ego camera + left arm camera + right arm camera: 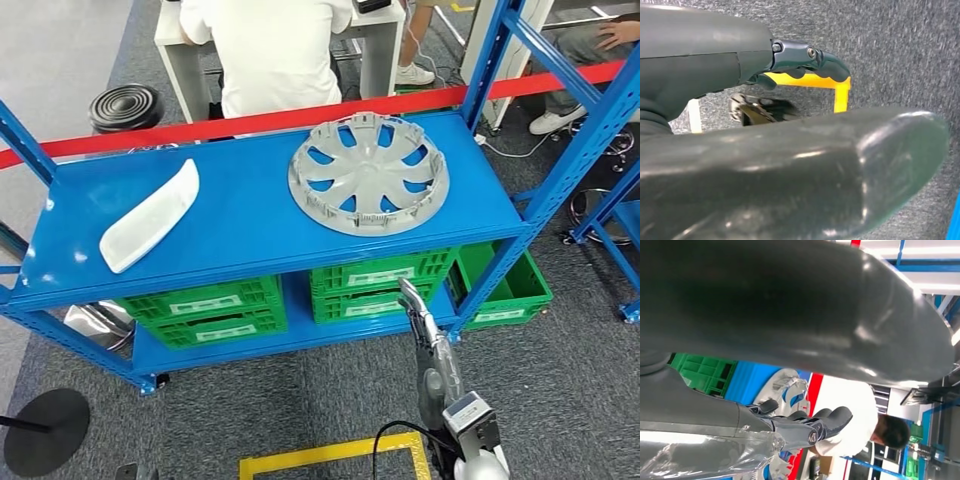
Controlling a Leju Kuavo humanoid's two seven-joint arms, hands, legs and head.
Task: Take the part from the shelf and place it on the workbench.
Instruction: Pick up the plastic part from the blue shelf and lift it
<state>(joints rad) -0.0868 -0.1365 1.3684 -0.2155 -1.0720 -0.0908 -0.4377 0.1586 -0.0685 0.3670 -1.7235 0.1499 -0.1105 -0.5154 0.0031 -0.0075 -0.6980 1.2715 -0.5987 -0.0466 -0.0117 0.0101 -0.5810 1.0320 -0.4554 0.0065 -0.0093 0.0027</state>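
- Where the top board of the blue shelf (249,215) runs toward its right end, the grey wheel cover (368,172) lies flat, its ribbed inner side up, its far rim reaching the back edge; the right wrist view catches part of it too (789,387).
- At the left end of the same board lies a white curved panel (151,216), set on a slant and well apart from the wheel cover.
- On the lower board stand green crates (204,312), with another stack of them under the wheel cover's end and one more past the right post.
- Below the shelf's front edge the right hand (420,318) is raised in front of the lower board, under the wheel cover and not touching it; its fingers (828,420) are stretched out nearly straight, close together, with nothing in them.
- Down by the grey carpet the left hand (753,110) hangs; its fingers (817,60) lie straight out and apart from the thumb, holding nothing.
- On the carpet in front of the shelf runs a yellow tape outline (332,462).
- Behind the shelf a red tape (317,115) stretches across, and past it a person in a white shirt (272,50) sits at a white desk (377,30), back turned.
- Near the shelf's left foot a round black base (45,430) rests on the floor.
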